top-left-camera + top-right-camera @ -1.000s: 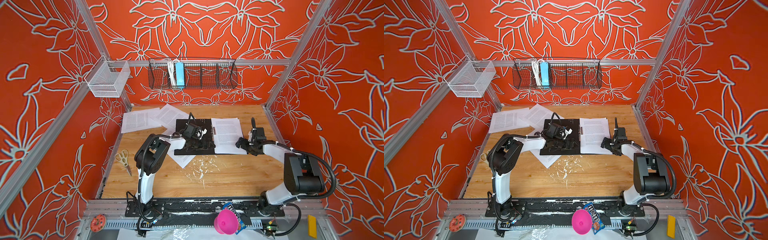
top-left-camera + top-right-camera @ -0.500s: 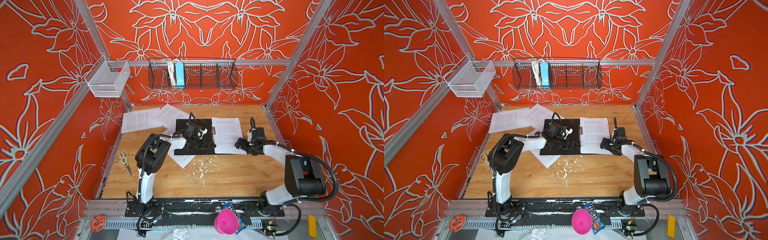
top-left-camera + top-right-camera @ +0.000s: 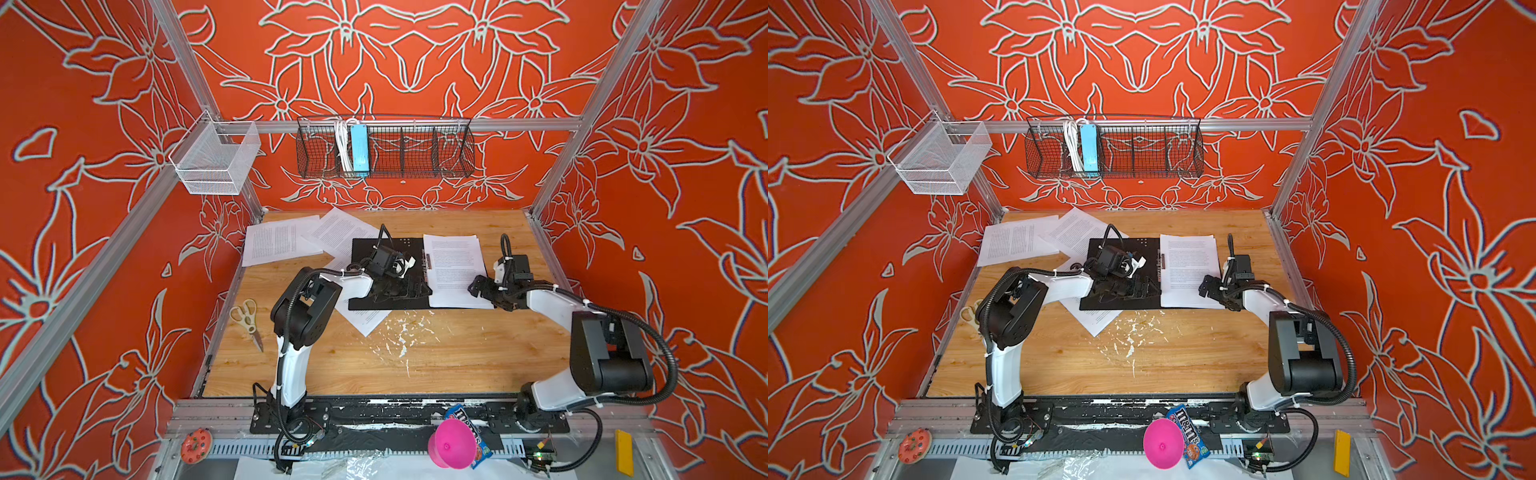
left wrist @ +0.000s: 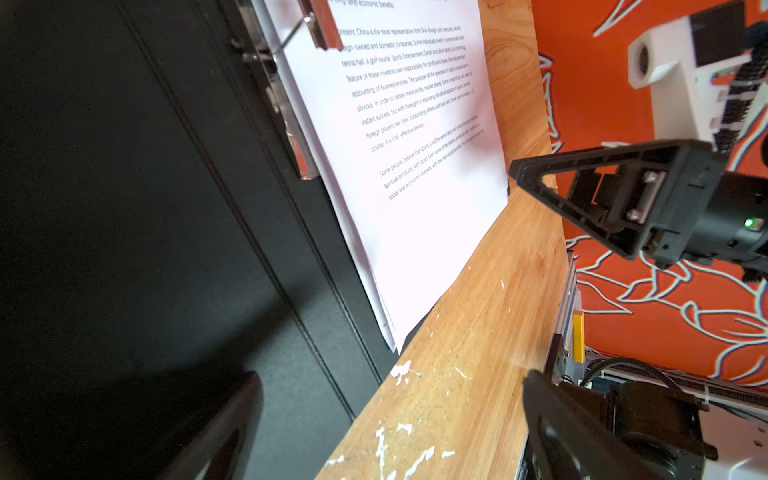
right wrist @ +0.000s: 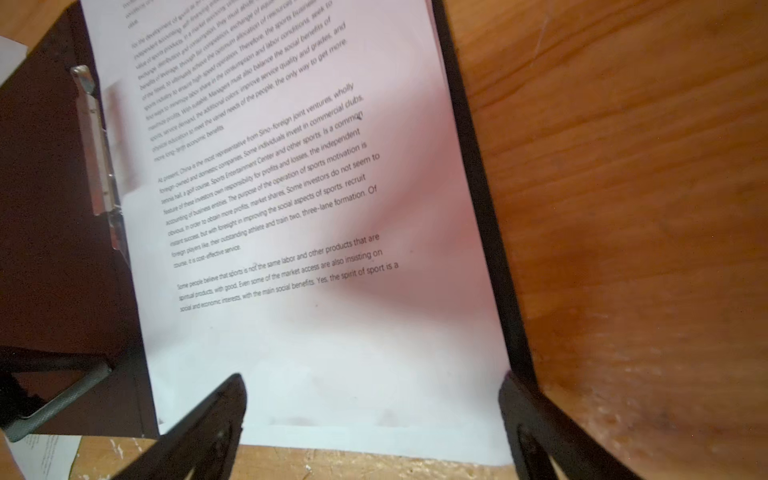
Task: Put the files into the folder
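My right end effector, spread and empty, is close to the files in the folder; left end effector spread; loose sheets await.

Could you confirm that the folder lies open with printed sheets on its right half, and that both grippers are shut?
Not quite: the left gripper and right gripper are open, fingers spread in their wrist views. The folder does lie open, with printed sheets on its right half.
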